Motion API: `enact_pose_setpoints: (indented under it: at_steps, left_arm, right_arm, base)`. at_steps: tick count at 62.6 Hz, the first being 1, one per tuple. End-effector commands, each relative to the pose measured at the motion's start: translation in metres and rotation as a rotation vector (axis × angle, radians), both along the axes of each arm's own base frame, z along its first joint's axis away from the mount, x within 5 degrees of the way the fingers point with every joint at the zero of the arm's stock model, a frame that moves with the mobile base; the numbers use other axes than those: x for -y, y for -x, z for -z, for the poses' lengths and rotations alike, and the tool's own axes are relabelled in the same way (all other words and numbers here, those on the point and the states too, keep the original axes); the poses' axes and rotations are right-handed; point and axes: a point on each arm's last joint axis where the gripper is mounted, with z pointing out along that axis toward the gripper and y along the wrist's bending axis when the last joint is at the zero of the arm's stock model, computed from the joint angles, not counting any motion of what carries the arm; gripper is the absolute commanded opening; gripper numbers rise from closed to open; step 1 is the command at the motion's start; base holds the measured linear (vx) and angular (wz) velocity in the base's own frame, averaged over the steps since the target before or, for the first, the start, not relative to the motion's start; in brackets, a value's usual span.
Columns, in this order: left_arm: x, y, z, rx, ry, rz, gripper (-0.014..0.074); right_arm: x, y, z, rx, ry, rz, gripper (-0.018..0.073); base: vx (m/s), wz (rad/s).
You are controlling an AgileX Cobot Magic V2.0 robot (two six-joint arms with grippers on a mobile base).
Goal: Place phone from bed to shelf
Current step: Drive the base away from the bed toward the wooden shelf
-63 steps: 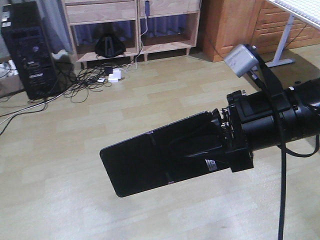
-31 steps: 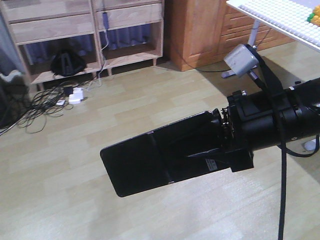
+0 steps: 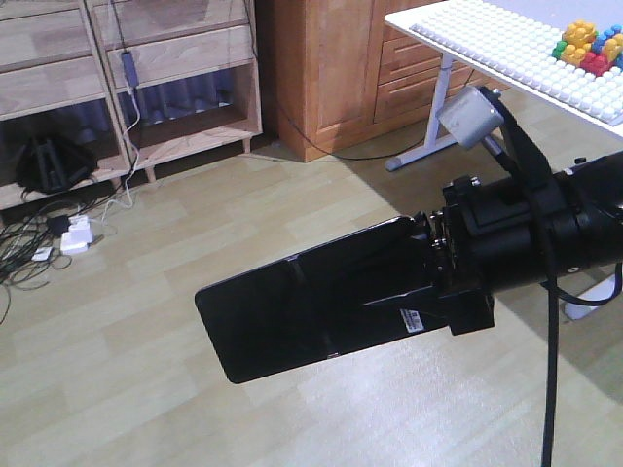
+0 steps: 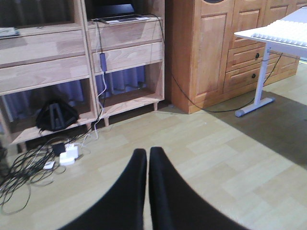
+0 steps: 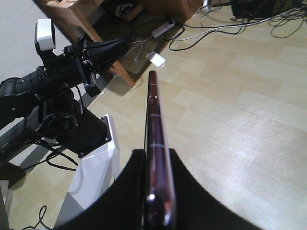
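Note:
The phone, a glossy black slab with a crease across it, is held on edge above the floor by my right gripper, which is shut on its near end. The right wrist view shows the phone edge-on with a pinkish rim, and the right gripper has a finger pressed on each side. My left gripper is shut with nothing in it, over bare floor. The light-wood shelf stands at the far left, and it fills the upper left of the left wrist view. The bed is out of view.
An orange-brown cabinet stands right of the shelf. A white table with coloured bricks is at the upper right. Cables and a white power strip lie on the floor by the shelf. My left arm shows in the right wrist view.
The whole scene has slid left in the front view: the shelf and cables moved toward the left edge, and the cabinet and white table came in. The phone stays in the right gripper as before.

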Motion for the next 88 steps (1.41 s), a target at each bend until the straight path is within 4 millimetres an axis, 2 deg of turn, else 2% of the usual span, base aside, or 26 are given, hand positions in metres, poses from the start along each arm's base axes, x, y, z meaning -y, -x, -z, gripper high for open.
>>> enact_pose_setpoints:
  at_steps: [1,88]
  left_arm:
    - [-0.0002,-0.0002,-0.0044,0.071,0.005,-0.003,0.0001]
    - [-0.0002,-0.0002,-0.0044,0.071,0.005,-0.003,0.0001]
  right_arm:
    - [-0.0018,0.0118,-0.0202,0.003,-0.093,-0.053,-0.0002]
    - [-0.0018,0.0118,-0.0202,0.003,-0.093,-0.053,-0.0002]
  base:
    - [0.49,-0.11]
    - [0.48,0.00]
